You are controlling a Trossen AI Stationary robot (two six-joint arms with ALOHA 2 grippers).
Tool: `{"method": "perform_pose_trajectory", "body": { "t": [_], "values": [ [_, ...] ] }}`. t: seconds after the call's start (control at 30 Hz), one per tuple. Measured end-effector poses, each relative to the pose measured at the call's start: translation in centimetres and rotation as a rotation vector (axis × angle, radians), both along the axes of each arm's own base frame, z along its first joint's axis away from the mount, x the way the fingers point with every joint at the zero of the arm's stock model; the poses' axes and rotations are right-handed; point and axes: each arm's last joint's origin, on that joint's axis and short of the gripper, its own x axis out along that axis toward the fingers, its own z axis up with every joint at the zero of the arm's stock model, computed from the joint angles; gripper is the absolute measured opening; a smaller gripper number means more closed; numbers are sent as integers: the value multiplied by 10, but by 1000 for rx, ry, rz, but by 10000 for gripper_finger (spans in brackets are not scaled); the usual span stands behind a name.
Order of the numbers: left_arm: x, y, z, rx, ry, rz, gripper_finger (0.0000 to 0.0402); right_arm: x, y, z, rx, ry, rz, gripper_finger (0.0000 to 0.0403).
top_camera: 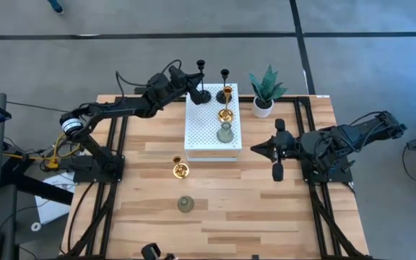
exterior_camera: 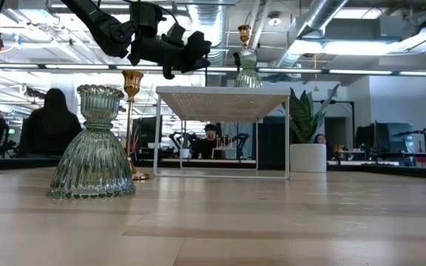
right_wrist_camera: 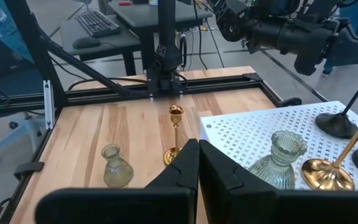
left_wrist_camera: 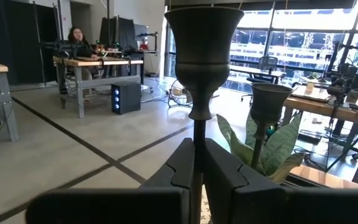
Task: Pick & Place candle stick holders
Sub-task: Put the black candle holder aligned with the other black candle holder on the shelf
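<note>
Left gripper [top_camera: 193,88] clamps a black holder [top_camera: 201,81] by its stem, upright, cup on top, apparently over the white stand's [top_camera: 201,137] far corner. Right gripper [top_camera: 256,149] closed, empty.

We're in an open lab/workshop space: polished concrete floor [left_wrist_camera: 55,155], exposed ceiling ducts [exterior_camera: 324,18], workbenches [left_wrist_camera: 98,62] loaded with monitors and PCs, people seated [exterior_camera: 50,122] at desks behind our wooden rig table [top_camera: 266,209].

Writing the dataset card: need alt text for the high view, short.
The left gripper is shut on a black holder at the white stand's back corner. One gold holder and one grey-green holder wait on the table; the right gripper idles shut.
</note>
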Motion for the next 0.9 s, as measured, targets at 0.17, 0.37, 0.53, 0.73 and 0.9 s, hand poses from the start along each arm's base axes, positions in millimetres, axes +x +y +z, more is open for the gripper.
{"method": "perform_pose_trajectory", "body": {
  "t": [0.17, 0.37, 0.53, 0.73, 0.9],
  "values": [
    [0, 0, 0, -4, -2, 0, 34, 0, 0, 0, 0, 0, 0, 0],
    [2, -1, -3, -17, 12, -4, 51, 0, 0, 0, 0, 0, 0, 0],
    [2, -1, -3, -16, 10, -5, 63, 0, 0, 0, 0, 0, 0, 0],
    [2, -1, -3, -34, -5, -14, 91, 0, 0, 0, 1, 0, 1, 0],
    [2, -1, -3, -36, -5, -15, 139, 0, 0, 0, 1, 0, 4, 0]
  ]
}}
